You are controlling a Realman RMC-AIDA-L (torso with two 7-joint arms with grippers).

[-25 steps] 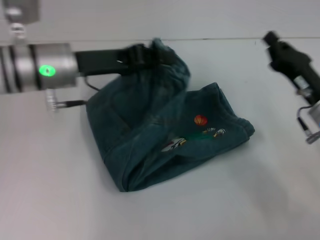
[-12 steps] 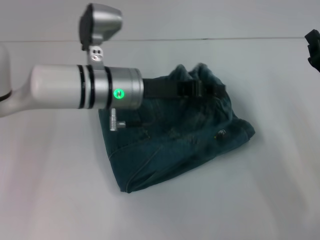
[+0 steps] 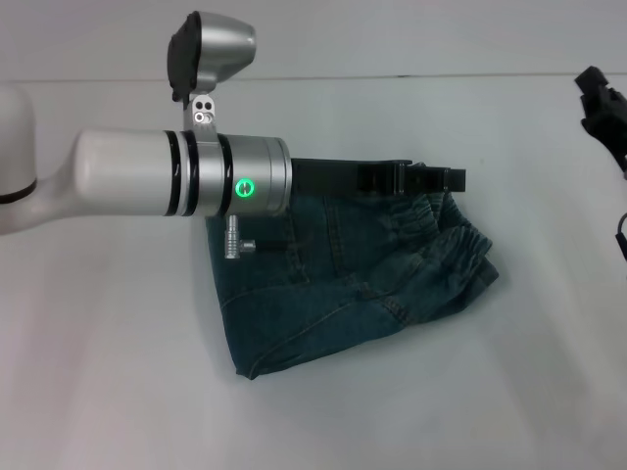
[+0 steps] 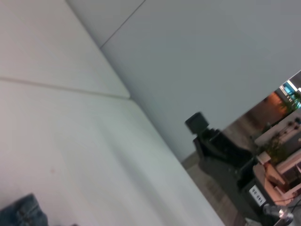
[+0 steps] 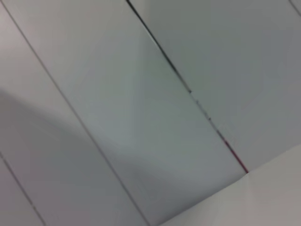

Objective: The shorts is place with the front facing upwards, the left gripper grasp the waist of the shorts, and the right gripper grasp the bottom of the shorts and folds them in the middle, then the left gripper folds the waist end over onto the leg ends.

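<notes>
My left gripper point(image 3: 446, 180) reaches across the folded denim shorts point(image 3: 343, 284) on the white table point(image 3: 118, 372), its grip impossible to tell, while my right gripper point(image 3: 600, 103) is moving at the far right.

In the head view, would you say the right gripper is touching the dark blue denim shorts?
No, the right gripper is at the far right edge, well apart from the dark blue denim shorts, with bare white table between them.

The dark blue denim shorts point(image 3: 343, 284) lie folded into a compact bundle on the white table, gathered elastic waistband on top at the right.
</notes>
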